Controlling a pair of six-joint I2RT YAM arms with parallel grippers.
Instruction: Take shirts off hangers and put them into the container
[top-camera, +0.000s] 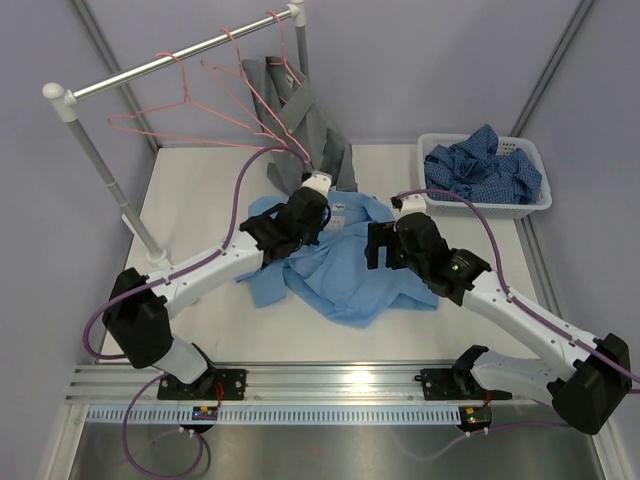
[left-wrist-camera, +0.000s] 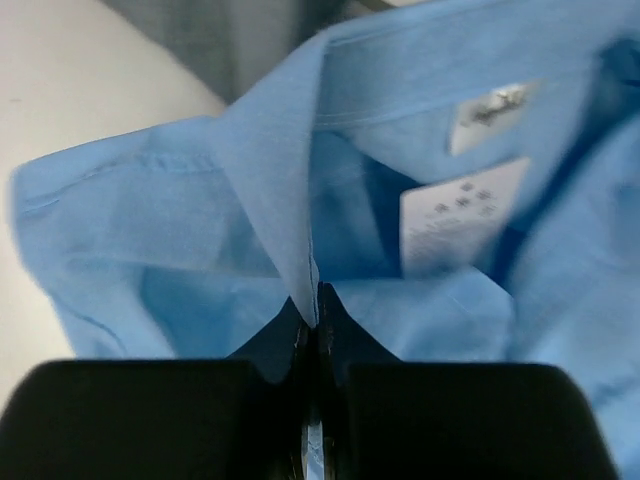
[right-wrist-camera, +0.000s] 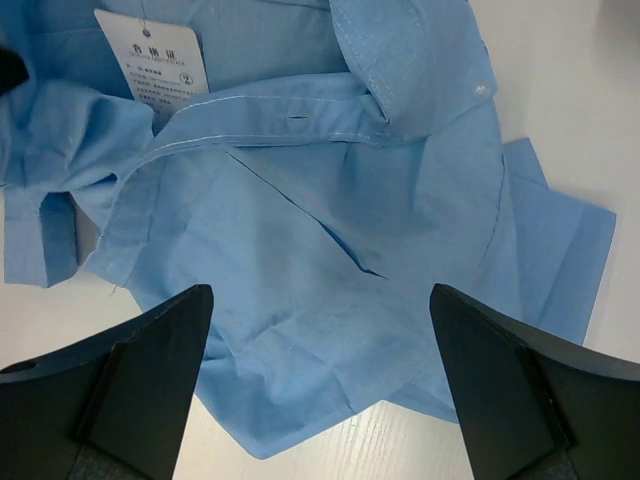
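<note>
Operator: Hands first. What is gripped?

Spotter: Your left hand (left-wrist-camera: 318, 325) is clenched on a fold of the collar (left-wrist-camera: 270, 210) of the light blue shirt (top-camera: 345, 275), fingers pressed flat together with one thin ridge of cloth between them. Your right hand (right-wrist-camera: 318, 292) hangs released, fingers spread wide over the shirt's body, holding nothing.

Operator: And where does everything lie?

Spotter: That shirt is off its hanger, crumpled on the desk (top-camera: 200, 190) between your arms. The dark blue check shirt (top-camera: 485, 165) is heaped in the basket (top-camera: 500, 208) at far right. The grey shirt (top-camera: 300, 125) hangs from the rail (top-camera: 180, 62) beside bare pink wire hangers (top-camera: 175, 125), its hem reaching down just beside your left hand.

Operator: What could spoil the lift?

Spotter: I judge the pinch slim. It is smooth woven cloth held by a stitched edge, and it could slide out under the shirt's own weight. The grey hem is close enough to be dragged along. The cloth is limp and spreads wider than the shallow, lattice-sided basket, which is already part filled, so sleeves may trail over the rim. Paper tags (right-wrist-camera: 150, 50) dangle at the neck and could catch.
</note>
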